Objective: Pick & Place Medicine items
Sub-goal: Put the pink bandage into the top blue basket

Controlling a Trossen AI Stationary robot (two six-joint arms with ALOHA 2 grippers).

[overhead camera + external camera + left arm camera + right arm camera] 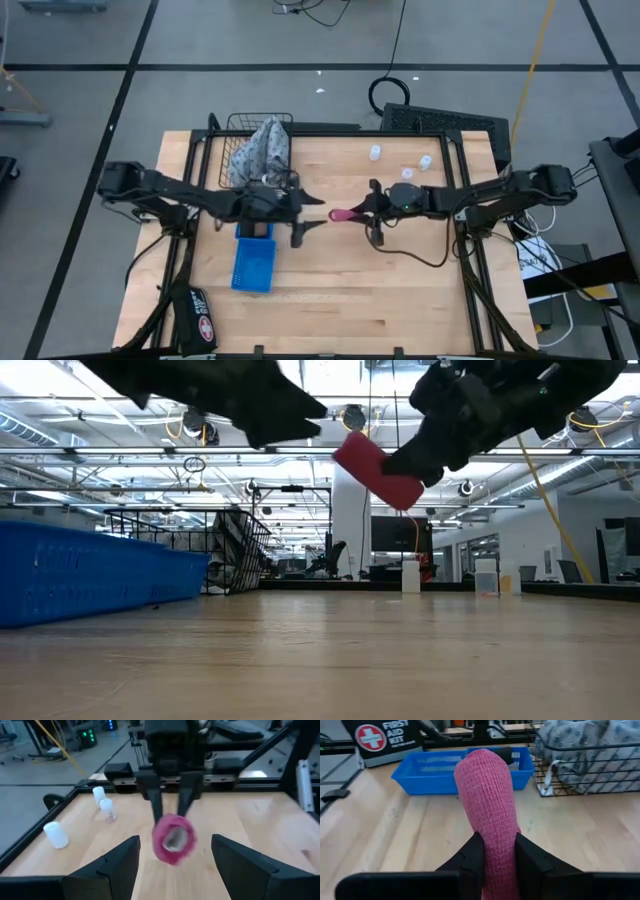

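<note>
Holding pink cloth-wrapped roll (487,810) aloft, my right gripper (366,208) clamped | left gripper (312,212) agape at 9 o'clock, I judge for handover

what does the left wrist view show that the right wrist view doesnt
Only the left wrist view: three white bottles standing on the table, the left gripper's own open fingers, and the right gripper seen head-on.

Only the right wrist view: the blue tray, the first aid kit behind it, and the wire basket holding the grey cloth.

Both: the pink roll, clamped between the right gripper's fingers, above the wooden table.
</note>
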